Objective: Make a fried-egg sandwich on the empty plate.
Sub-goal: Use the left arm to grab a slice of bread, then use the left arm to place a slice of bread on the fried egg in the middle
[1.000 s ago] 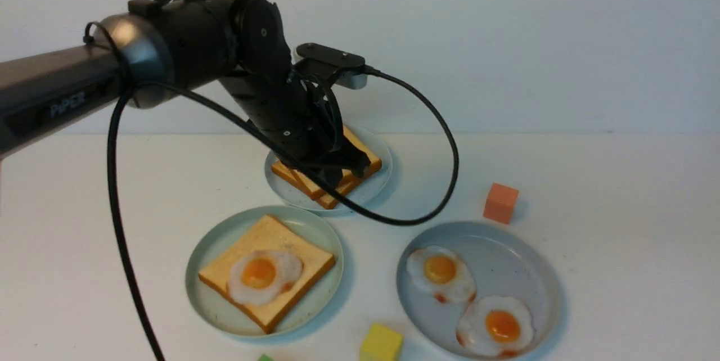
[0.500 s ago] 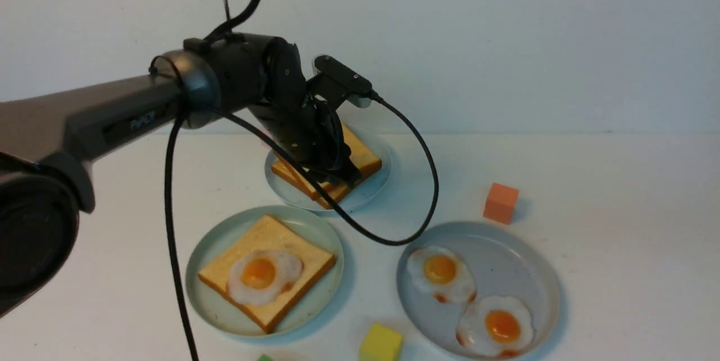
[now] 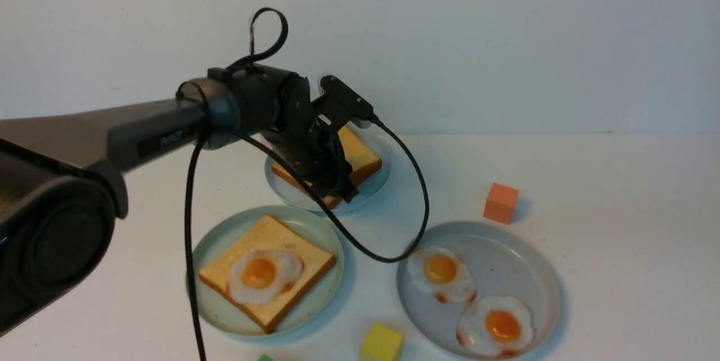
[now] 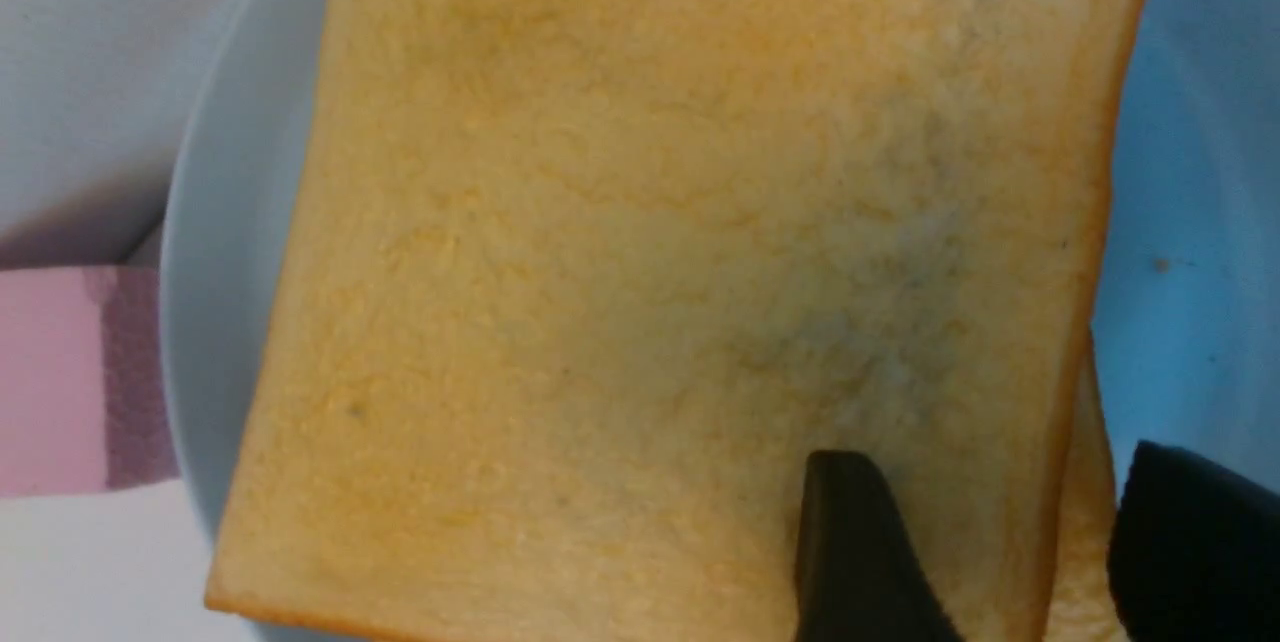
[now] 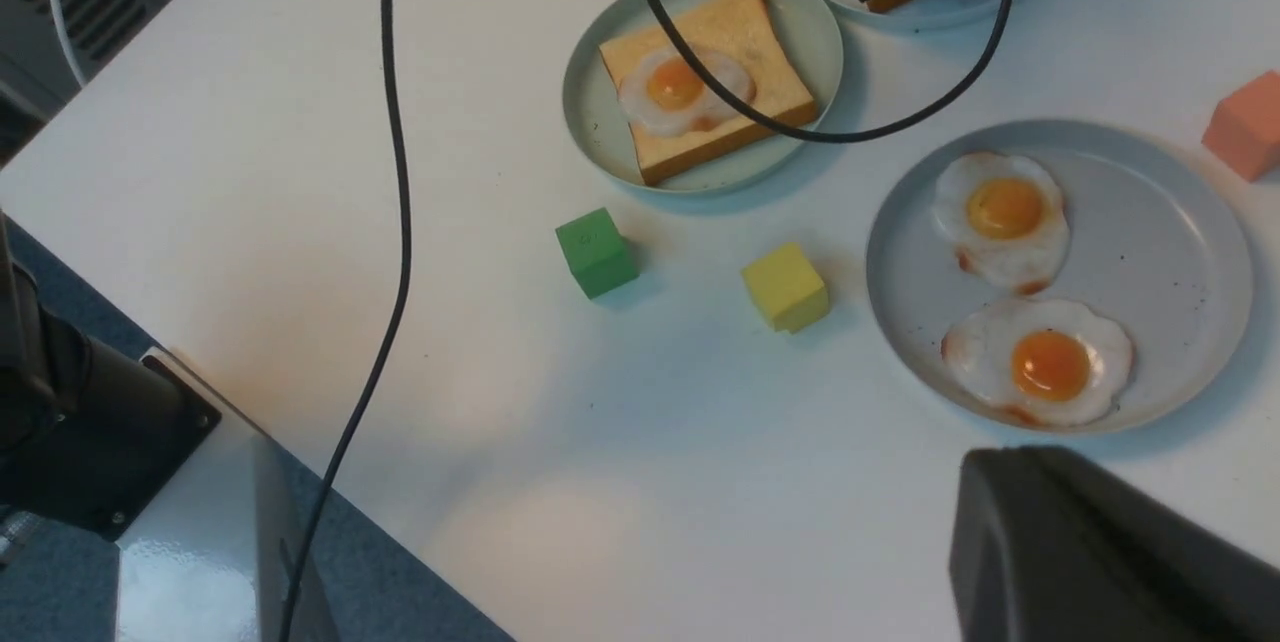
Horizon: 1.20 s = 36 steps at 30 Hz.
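Note:
The empty plate [image 3: 209,242], mint-green, lies front left with one toast slice [image 3: 271,234] and a fried egg [image 3: 261,275] on it; it also shows in the right wrist view [image 5: 598,134]. Behind it a stack of toast slices [image 3: 361,158] rests on a light-blue plate [image 3: 369,186]. My left gripper [image 3: 343,189] hangs open at the stack's near corner. In the left wrist view the left gripper [image 4: 995,457] has one finger over the top slice [image 4: 650,272] and the other past its edge, above the light-blue plate [image 4: 1190,172]. My right gripper [image 5: 1000,472] is shut and empty, held high, out of the front view.
A grey plate [image 3: 506,257] at front right holds two fried eggs [image 3: 441,274]. An orange cube [image 3: 500,202], a yellow cube [image 3: 381,343] and a green cube [image 5: 597,252] lie on the table. A pink block [image 4: 50,382] sits beside the light-blue plate. The left arm's cable [image 3: 388,251] droops between the plates.
My left gripper has gone from shut to open. The left arm has sunk lower and the gripper has slid toward the near corner of the toast stack. Nothing on the plates has moved.

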Motion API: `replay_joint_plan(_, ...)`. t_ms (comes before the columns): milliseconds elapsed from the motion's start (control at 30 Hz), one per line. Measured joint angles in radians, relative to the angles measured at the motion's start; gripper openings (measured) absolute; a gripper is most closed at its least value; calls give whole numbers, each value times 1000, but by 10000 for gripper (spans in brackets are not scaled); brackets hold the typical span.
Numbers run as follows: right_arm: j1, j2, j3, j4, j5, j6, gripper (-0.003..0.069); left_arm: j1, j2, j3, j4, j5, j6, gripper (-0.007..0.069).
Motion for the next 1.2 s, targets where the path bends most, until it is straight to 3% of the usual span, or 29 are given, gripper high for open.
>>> replay_joint_plan(100,0,0,0,0,0,0,8,0,5,-1,6,-6,0,334)
replay_joint_plan(300,0,0,0,0,0,0,13,0,9,-2,13,-10,0,185)
replay_joint_plan(433,0,0,0,0,0,0,15,-1,7,-4,20,-10,1,23)
replay_joint_plan(500,0,0,0,0,0,0,17,-2,0,-4,27,-9,3,-6)
replay_joint_plan(900,1,0,0,-23,0,0,25,-2,-273,3,58,85,-32,-12)
replay_joint_plan(1033,1,0,0,-42,0,0,29,-2,-419,96,43,179,-140,-12)
replay_joint_plan(1200,1,0,0,-49,0,0,35,-4,-581,388,39,195,-222,-12)
